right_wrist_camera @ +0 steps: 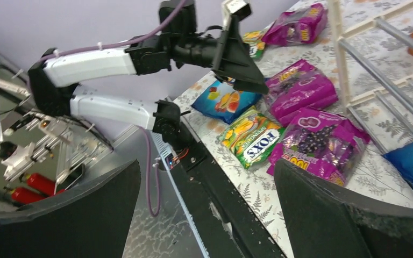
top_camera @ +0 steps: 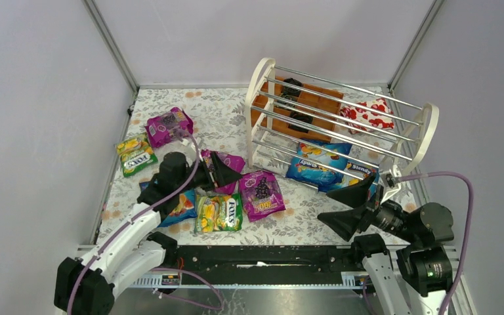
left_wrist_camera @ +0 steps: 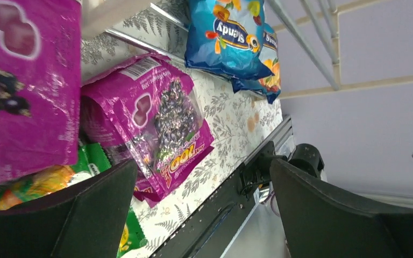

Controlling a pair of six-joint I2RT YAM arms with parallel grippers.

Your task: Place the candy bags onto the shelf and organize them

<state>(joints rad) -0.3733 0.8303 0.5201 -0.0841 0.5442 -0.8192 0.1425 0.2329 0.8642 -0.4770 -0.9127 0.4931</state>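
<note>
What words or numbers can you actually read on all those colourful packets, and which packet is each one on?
"FOX'S": on the green-yellow bag at the table's front, and also on the green-yellow bag by the left wall.
"Slendy": on the blue bag.
"100": on the magenta bag with grapes.
The fine print on all of them is too small or blurred to read.

Three magenta grape bags (top_camera: 261,193) are counted. Three blue Slendy bags (top_camera: 316,159) are counted: two at 3 o'clock, one at 8 o'clock. Two green-yellow FOX'S bags (top_camera: 218,212) are counted. One shelf (top_camera: 432,125), one red-white pack (top_camera: 367,116) and one brown tray (top_camera: 315,100) are noted toward 1 o'clock.
</note>
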